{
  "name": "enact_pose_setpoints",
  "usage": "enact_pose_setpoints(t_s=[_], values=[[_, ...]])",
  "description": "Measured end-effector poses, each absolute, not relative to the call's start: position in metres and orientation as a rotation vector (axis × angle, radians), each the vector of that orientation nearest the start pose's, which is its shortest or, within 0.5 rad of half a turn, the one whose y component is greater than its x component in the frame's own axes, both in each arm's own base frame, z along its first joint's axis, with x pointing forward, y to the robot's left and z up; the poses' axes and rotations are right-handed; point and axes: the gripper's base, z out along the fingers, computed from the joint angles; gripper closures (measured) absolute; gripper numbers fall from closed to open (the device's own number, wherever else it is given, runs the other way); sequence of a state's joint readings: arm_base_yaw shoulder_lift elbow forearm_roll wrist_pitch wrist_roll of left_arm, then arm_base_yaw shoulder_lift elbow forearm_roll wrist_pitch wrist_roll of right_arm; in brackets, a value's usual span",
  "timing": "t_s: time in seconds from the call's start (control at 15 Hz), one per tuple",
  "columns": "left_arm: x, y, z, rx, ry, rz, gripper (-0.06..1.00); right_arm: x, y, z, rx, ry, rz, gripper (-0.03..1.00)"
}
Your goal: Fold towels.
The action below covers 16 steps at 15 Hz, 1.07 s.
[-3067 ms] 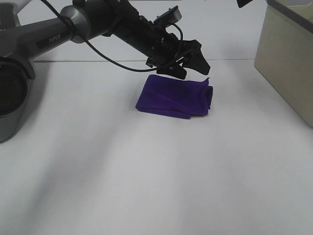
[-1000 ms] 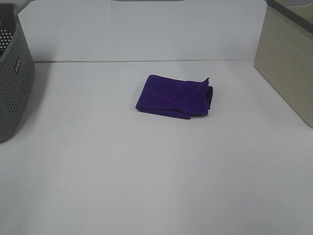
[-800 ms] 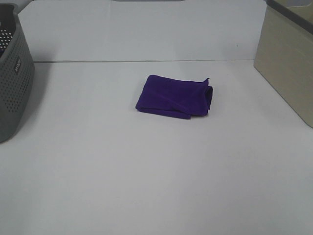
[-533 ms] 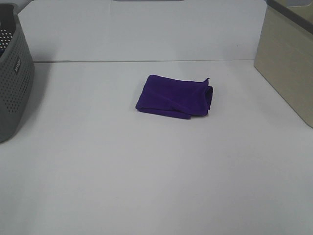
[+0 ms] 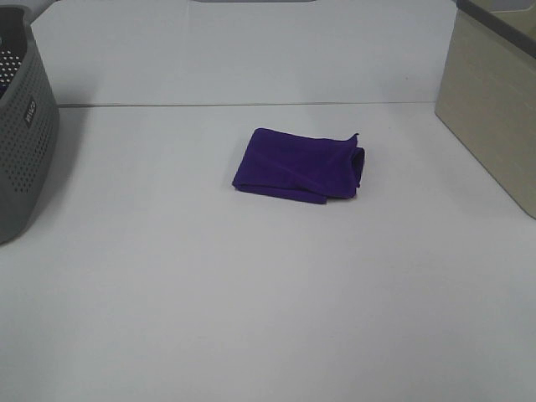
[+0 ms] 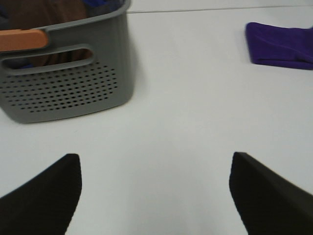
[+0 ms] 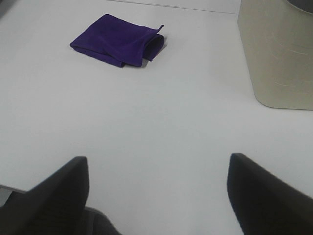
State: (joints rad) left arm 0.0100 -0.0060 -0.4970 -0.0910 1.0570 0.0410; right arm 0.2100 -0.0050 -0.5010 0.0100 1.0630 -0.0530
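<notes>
both hands hover spread, away from the folded towel.

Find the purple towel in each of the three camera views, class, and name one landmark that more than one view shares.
Exterior high: the purple towel lies folded, just above centre on the white table.
Left wrist: only its end shows, at the right edge.
Right wrist: upper left.
Shared landmark: the grey basket; the beige bin.
</notes>
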Motion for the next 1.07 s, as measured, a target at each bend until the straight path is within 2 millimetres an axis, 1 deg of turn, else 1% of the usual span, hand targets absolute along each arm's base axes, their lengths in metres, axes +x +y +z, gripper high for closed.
enact_pose_setpoints(t_s=[0.13, 1.07], values=[[-0.0047, -0.0077, 0.2770, -0.057, 2.034, -0.020, 0.18, -0.0059, -0.0004, 0.2774, -0.268, 2.024, 0.110, 0.20], [-0.0047, -0.0077, 0.2770, -0.058, 2.033, -0.019, 0.18, -0.0061, 0.0007, 0.2774, -0.260, 2.025, 0.134, 0.20]])
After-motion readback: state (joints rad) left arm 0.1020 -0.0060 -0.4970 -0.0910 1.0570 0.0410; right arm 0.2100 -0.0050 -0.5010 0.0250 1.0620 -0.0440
